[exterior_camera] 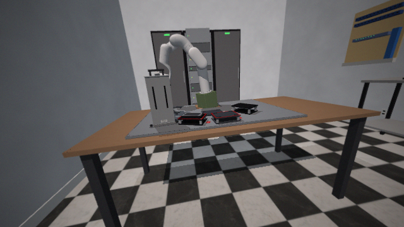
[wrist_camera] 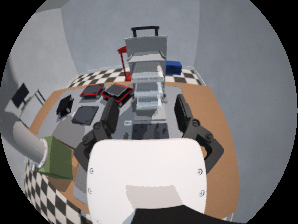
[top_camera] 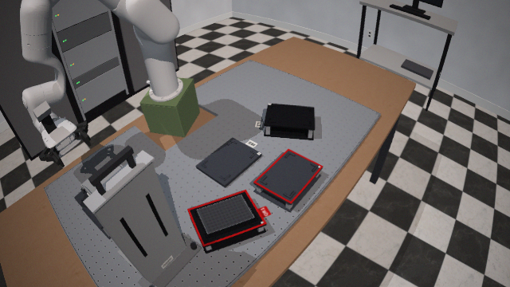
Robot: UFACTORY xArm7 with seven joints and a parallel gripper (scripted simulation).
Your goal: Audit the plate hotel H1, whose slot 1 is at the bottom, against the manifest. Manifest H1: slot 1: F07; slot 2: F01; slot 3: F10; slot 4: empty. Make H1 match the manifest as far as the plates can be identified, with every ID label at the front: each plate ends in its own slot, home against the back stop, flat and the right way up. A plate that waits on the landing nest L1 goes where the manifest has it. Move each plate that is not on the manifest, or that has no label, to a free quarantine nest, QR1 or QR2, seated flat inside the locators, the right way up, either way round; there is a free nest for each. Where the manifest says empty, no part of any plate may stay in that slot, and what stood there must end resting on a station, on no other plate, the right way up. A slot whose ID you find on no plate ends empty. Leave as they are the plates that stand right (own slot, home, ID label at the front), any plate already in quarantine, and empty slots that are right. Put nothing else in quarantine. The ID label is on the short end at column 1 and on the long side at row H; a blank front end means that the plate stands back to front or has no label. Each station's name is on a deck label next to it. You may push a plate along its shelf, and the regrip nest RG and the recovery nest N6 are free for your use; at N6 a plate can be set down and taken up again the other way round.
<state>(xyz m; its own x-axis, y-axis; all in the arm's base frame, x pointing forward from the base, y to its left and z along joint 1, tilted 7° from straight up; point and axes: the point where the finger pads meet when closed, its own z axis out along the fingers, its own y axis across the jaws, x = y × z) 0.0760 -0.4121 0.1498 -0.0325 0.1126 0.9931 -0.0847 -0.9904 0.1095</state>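
Arm: bent up and over from the green pedestal (top_camera: 172, 113), the wrist lowered off the bench (top_camera: 339, 72) edge, beside the plate hotel (top_camera: 131, 199).
Gripper (top_camera: 60, 148): held high in front of the hotel's open face, fingers spread wide, nothing pinched between them.
Plate hotel: stood upright at the near-left corner of the grey deck (top_camera: 247, 88), a black handle (top_camera: 113, 165) on top; shelves are seen stacked in the wrist view, labels too small to be read.
Plate (top_camera: 225, 214): seated flat in the nearer red-edged nest (top_camera: 195, 223), its long axis run roughly along the deck's front edge.
Second red-edged nest (top_camera: 288, 175): no plate seen on it, just beside the first.
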